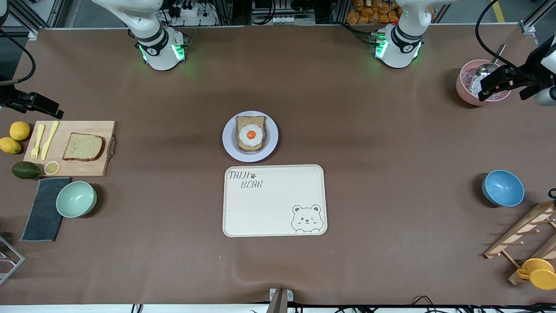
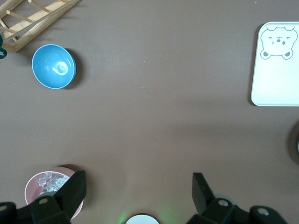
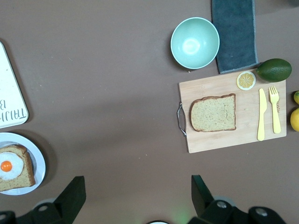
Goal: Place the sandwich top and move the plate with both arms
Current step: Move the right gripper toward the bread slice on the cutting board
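Note:
The sandwich top [image 1: 83,147] is a plain brown bread slice lying on a wooden cutting board [image 1: 93,168] at the right arm's end of the table. It also shows in the right wrist view [image 3: 213,113]. The plate [image 1: 229,147] sits mid-table and holds a bread slice with a fried egg [image 1: 250,134]. The plate also shows in the right wrist view [image 3: 40,161]. My right gripper [image 3: 138,191] is open and empty, high over the table beside the board. My left gripper [image 2: 138,186] is open and empty, high beside the pink bowl [image 2: 35,183].
A cream bear tray [image 1: 273,201] lies just nearer the front camera than the plate. By the board are a yellow fork and knife [image 1: 43,140], lemons, an avocado [image 1: 25,170], a mint bowl [image 1: 76,199] and a grey cloth [image 1: 43,208]. A blue bowl [image 1: 502,188], a pink bowl [image 1: 467,93] and a wooden rack [image 1: 527,234] are at the left arm's end.

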Controlling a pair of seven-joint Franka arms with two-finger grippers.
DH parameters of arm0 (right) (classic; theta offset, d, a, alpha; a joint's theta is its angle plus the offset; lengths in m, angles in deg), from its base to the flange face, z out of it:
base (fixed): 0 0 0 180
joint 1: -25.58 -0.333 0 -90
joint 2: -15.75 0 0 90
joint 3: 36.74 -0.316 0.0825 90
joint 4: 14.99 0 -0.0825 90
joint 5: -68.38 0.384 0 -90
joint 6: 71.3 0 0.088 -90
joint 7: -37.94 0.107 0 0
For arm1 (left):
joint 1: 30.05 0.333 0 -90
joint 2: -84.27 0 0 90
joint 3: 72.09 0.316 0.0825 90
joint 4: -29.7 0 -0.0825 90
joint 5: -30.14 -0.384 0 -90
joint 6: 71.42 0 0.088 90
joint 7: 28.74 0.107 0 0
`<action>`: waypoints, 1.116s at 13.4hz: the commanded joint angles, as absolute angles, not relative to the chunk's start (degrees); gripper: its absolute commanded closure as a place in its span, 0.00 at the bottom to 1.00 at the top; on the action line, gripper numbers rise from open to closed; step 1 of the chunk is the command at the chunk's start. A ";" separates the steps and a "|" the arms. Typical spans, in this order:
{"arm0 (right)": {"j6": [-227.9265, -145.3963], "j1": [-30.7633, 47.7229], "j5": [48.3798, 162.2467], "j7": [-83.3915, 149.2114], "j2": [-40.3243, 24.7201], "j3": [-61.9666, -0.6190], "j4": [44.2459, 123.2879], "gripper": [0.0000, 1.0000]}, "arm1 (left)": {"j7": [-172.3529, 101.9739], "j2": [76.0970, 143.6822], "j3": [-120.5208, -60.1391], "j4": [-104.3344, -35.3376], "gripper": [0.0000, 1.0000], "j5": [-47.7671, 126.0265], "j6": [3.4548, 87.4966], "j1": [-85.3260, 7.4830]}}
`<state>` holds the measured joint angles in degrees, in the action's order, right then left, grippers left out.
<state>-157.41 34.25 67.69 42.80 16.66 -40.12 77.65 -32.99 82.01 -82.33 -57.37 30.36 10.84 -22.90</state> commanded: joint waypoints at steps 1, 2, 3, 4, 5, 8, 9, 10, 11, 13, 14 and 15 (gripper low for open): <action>-157.26 34.45 67.06 42.51 17.42 -39.91 78.35 0.00 | -31.99 81.81 -82.73 -57.40 0.00 29.35 9.79 -22.49; -157.17 34.63 67.06 42.34 17.16 -39.82 78.52 0.00 | -32.25 81.81 -82.73 -57.49 0.00 29.35 9.70 -22.58; -157.17 34.72 67.06 42.34 17.07 -39.91 78.52 0.00 | -32.78 81.72 -82.81 -57.75 0.00 29.69 8.74 -22.58; -157.17 34.63 67.06 42.34 16.98 -39.91 78.61 0.00 | -33.04 81.72 -82.73 -57.84 0.00 30.05 8.47 -22.49; -157.17 34.63 67.06 42.34 16.98 -39.91 78.87 0.00 | -33.13 81.72 -82.73 -57.84 0.00 30.05 8.47 -22.49; -157.17 34.81 67.06 42.25 16.98 -39.82 79.57 0.00 | -33.13 81.72 -82.81 -58.36 0.00 30.14 8.47 -22.58; -157.17 34.89 67.06 42.25 16.98 -39.82 79.67 0.00 | -33.13 81.72 -82.81 -58.63 0.00 30.22 8.47 -22.66; -157.17 35.07 67.06 42.25 16.89 -39.82 79.67 0.00 | -33.05 81.72 -82.81 -58.63 0.00 30.23 8.47 -22.66; -157.26 35.16 67.06 42.25 16.89 -39.91 79.84 0.00 | -33.05 81.81 -82.90 -58.72 0.00 30.31 8.47 -22.84; -157.70 35.33 67.06 42.07 16.89 -39.82 81.68 0.00 | -33.05 81.98 -82.81 -59.07 0.00 32.15 8.73 -23.02; -158.31 36.12 67.06 41.46 16.89 -39.82 82.65 0.00 | -33.05 82.24 -82.81 -59.24 0.00 32.86 8.91 -22.93; -159.19 37.17 67.06 40.07 16.89 -39.82 83.61 0.00 | -33.05 82.42 -82.81 -59.24 0.00 33.04 9.00 -22.93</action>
